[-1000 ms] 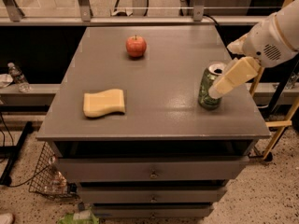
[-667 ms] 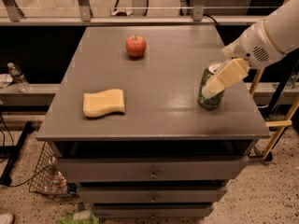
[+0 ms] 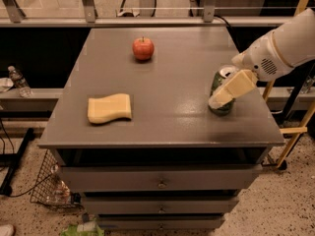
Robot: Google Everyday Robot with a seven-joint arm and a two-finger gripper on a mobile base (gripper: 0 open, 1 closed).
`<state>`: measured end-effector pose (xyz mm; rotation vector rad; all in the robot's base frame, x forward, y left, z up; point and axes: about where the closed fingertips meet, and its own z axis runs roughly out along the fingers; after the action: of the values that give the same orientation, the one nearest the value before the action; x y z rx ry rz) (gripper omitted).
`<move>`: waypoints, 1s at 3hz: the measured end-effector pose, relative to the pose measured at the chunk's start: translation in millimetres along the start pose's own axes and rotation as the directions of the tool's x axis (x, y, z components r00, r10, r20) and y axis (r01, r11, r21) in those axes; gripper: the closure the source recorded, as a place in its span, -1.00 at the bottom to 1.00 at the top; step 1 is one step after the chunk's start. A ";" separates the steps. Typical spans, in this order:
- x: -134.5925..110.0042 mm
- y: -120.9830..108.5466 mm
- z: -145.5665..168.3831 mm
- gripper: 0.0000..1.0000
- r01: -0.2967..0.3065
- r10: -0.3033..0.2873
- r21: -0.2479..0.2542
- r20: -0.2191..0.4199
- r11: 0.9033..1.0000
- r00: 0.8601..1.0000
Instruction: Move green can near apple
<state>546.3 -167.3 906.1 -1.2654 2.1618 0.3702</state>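
Nearest, well left of the green can (image 3: 216,85): yellow sponge (image 3: 109,108), flat on the grey cabinet top (image 3: 167,107). Right edge of that top just beside the can. Gripper (image 3: 224,96) right at the upright can, reaching in from its right; clamped on it or loose, cannot tell. Farther back and left of the can, well apart: apple (image 3: 143,48).

Likely hazards: tipping the tall can or shoving it over the nearby edge through off-centre contact; slipping mid-carry on a weak hold; bumping the round apple into a roll by setting down too close.
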 end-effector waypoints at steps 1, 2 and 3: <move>4.5 0.6 3.3 -0.66 -0.010 0.009 0.024 0.029 1.000 1.000; 7.2 1.3 5.2 -0.21 -0.011 0.009 0.034 0.051 0.999 0.999; 4.6 1.7 7.5 0.27 0.010 -0.013 0.038 0.070 0.999 0.997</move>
<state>545.8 -165.8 897.3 -1.2255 2.0924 0.3628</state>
